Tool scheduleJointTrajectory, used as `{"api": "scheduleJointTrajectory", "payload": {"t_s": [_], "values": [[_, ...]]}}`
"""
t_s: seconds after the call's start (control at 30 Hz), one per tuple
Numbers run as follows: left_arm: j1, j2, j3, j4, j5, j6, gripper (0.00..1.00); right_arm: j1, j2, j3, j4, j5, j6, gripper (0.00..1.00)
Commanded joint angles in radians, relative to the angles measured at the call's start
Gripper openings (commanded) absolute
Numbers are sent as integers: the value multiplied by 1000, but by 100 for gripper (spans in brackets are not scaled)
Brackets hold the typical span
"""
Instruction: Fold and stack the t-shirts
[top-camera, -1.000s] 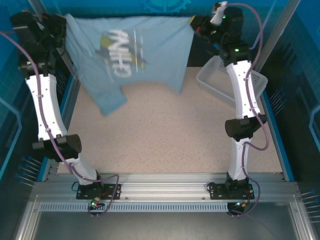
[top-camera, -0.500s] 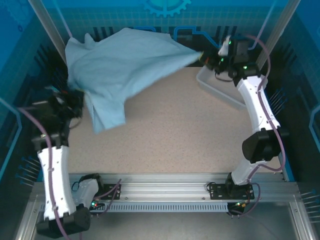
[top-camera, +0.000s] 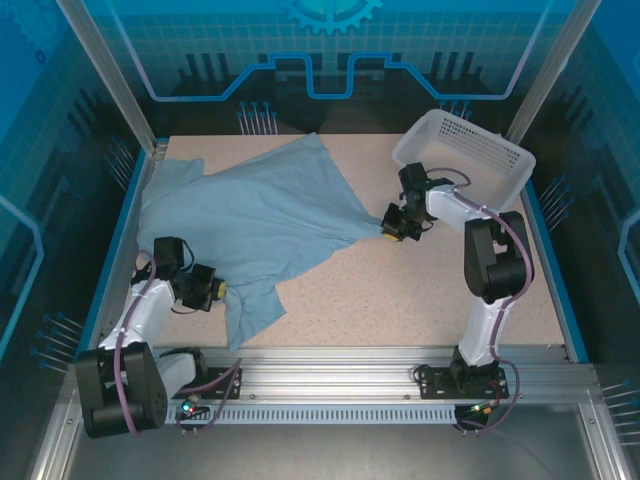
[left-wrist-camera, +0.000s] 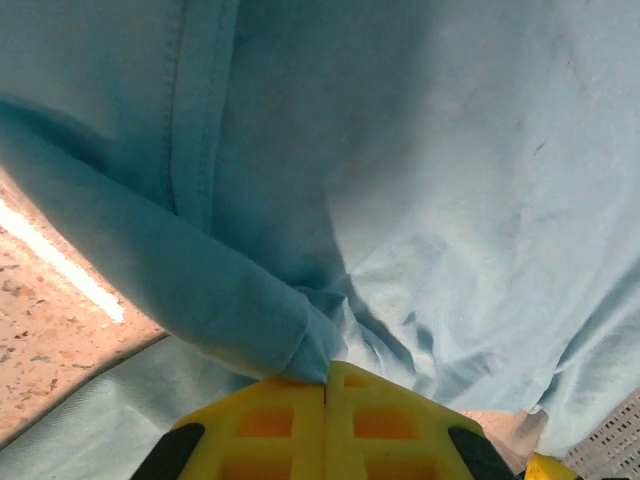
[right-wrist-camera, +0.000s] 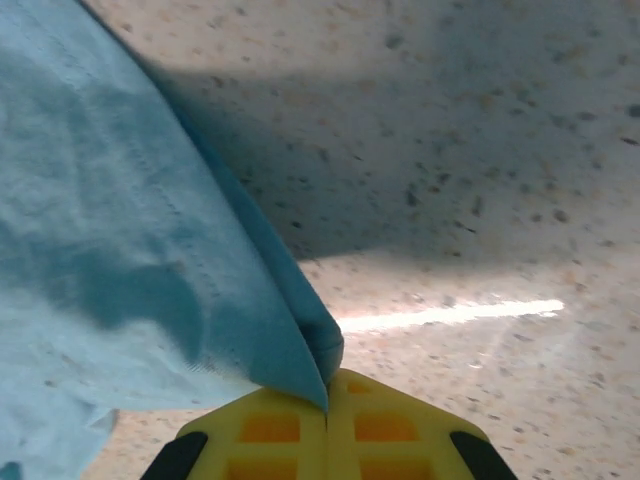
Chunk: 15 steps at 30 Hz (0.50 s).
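From above, my left claw (top-camera: 212, 290) sits low at the near-left of the table (top-camera: 420, 300), pinched tight on the t-shirt (top-camera: 250, 215). The left wrist camera adds a bunched fold wedged between my closed yellow fingers (left-wrist-camera: 292, 400), though I cannot tell which part of the shirt that is. The shirt spreads over the left half, to the far edge. Bare tabletop lies near-right. My right claw (top-camera: 391, 228) is clamped on the shirt's right tip, near the basket (top-camera: 500, 155).
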Motion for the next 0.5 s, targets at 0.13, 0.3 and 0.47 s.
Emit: {"api": "scheduleJointTrajectory", "payload": {"t_s": [0.13, 0.3, 0.47], "values": [[-45, -19, -29, 24, 25, -20, 0, -54, -209, -117, -134, 318, 31, 0], [-122, 43, -7, 85, 9, -60, 0, -173, -321, -225, -176, 326, 12, 0], [-205, 126, 22, 109, -18, -79, 0, -196, -361, -304, -201, 289, -5, 0]]}}
